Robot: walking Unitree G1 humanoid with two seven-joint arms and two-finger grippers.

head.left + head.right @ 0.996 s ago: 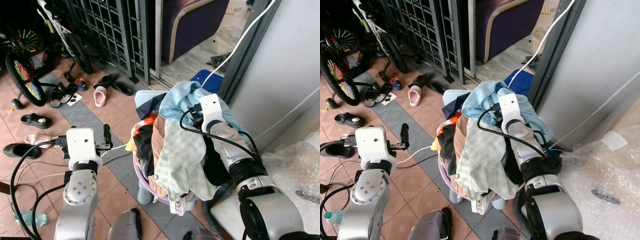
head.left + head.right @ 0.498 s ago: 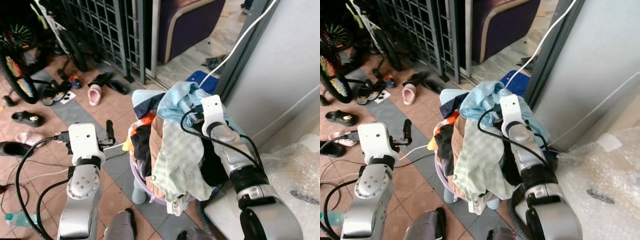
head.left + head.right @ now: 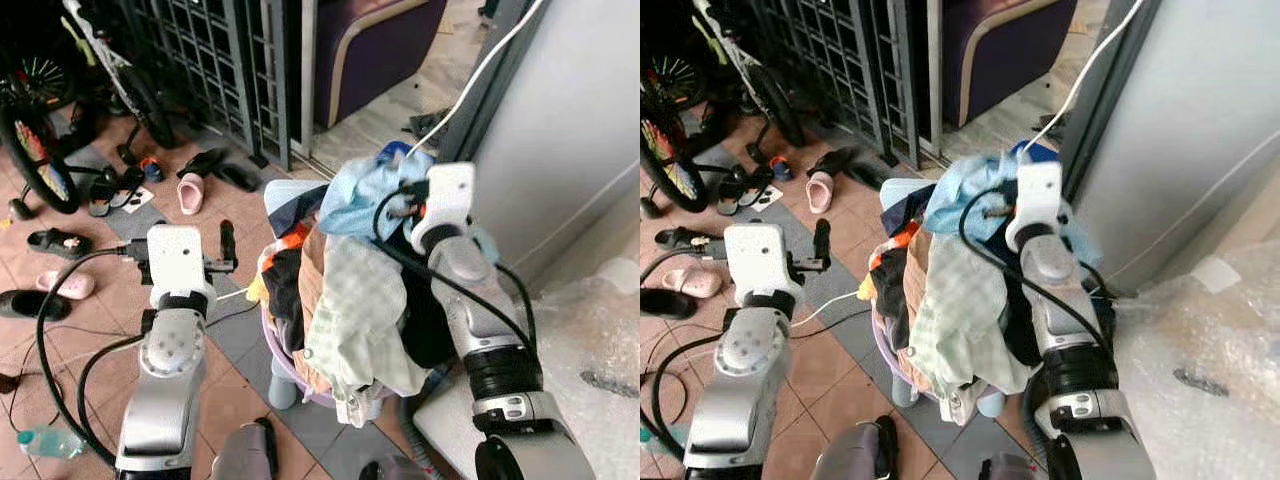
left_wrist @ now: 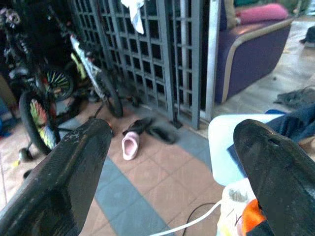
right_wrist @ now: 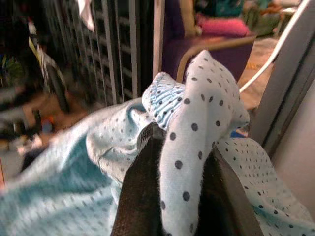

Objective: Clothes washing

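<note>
Pinching a light blue dotted cloth (image 5: 197,128) between my right hand (image 5: 182,182) fingers atop the heaped basket (image 3: 283,372) at frame centre, my left hand (image 4: 167,162) gaping empty lower left, I judge washing barely begun.

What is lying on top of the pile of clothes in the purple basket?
A light blue dotted cloth lies on top, pinched by the right gripper. Below it hang a pale checked garment and dark clothes. The purple basket is mostly covered; its inside cannot be seen.
</note>
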